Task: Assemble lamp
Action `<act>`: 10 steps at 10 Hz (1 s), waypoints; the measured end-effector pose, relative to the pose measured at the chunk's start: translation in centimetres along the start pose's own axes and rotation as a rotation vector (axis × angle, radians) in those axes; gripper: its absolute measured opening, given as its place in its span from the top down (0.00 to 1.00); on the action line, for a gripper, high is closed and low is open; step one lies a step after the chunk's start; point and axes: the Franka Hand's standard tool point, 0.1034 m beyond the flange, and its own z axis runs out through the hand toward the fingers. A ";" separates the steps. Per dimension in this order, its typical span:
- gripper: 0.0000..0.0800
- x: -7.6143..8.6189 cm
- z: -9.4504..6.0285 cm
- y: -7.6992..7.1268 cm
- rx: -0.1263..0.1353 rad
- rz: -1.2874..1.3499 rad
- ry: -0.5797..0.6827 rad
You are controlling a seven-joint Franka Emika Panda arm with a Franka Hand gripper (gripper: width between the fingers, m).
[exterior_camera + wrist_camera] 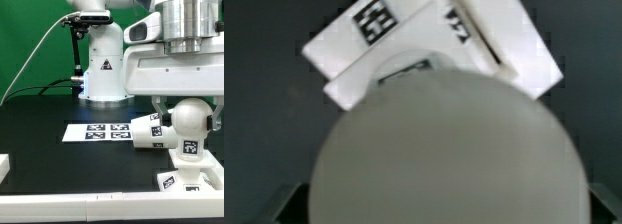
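You seem to be seating the bulb [190, 118] on the base [193, 181], so be centring the gripper [189, 106] squarely over the round head and holding the neck upright while turning. The jaws are standing wide on either side of the bulb; I cannot tell whether the pads are pressing it. The bulb is standing on the base at the exterior view's right, showing as a smooth white ball over a tagged neck, with the shade [148, 137] lying just beside it.

Three white lamp parts are showing: one round bulb [190, 118], one tapered shade [147, 135], one angular base [192, 180]. One marker board [98, 131] is lying on the one black surface [40, 140], and one robot arm [180, 40] is hanging above.
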 end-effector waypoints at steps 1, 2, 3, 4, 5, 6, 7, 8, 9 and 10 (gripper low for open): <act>0.30 -0.2 -0.1 -0.4 0.013 0.084 -0.009; 0.30 -0.4 -0.2 -0.9 0.031 0.243 -0.028; 0.31 -0.4 -0.3 -1.0 0.046 0.339 -0.045; 0.31 -0.4 -0.3 -1.0 0.046 0.339 -0.045; 0.34 -0.4 -0.3 -1.0 0.045 0.333 -0.045; 0.34 -0.4 -0.2 -1.0 0.045 0.333 -0.045; 0.17 -0.4 -0.2 -1.0 0.045 0.333 -0.045; 0.14 -0.4 -0.2 -0.9 0.045 0.329 -0.045; 0.14 0.1 -0.3 -0.6 0.046 0.265 -0.041; 0.13 0.8 -0.9 -0.1 0.049 0.229 -0.034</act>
